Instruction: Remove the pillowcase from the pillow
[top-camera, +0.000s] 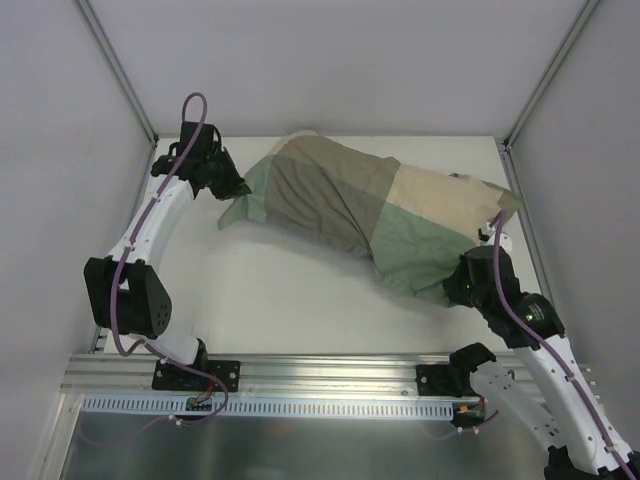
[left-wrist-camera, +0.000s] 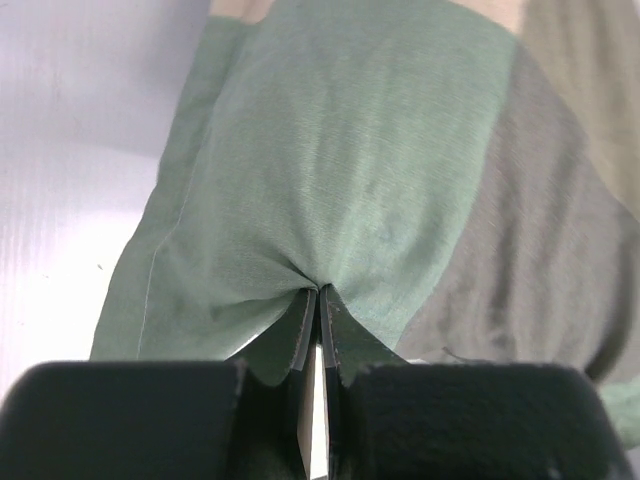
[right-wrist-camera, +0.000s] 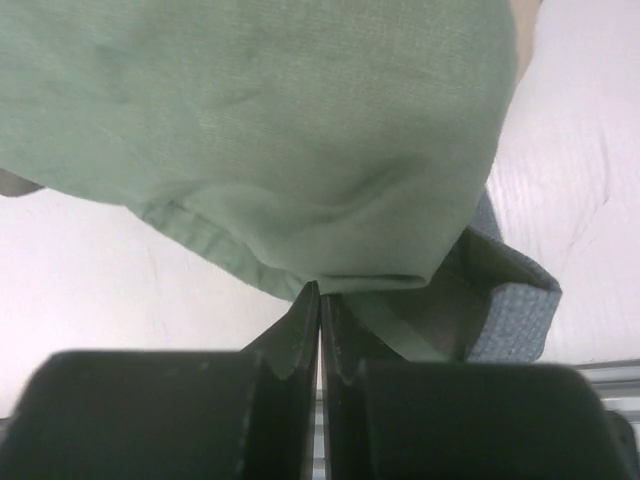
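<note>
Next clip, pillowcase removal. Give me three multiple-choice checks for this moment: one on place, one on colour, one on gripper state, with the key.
1. Where on the pillowcase does the left gripper pinch?
A. its left-end green corner
B. the middle of a beige block
C. its near right edge

2. What colour is the fabric at the fingertips of the right gripper?
A. beige
B. light green
C. red

3. How do the two grippers stand?
A. both open above the fabric
B. left shut, right open
C. both shut on the pillowcase

Key: 1 A, the left wrist view shows green fabric gathered into the closed fingers; 2 B, the right wrist view shows green cloth there; 3 C, both wrist views show fingers closed with cloth puckered at the tips.
</note>
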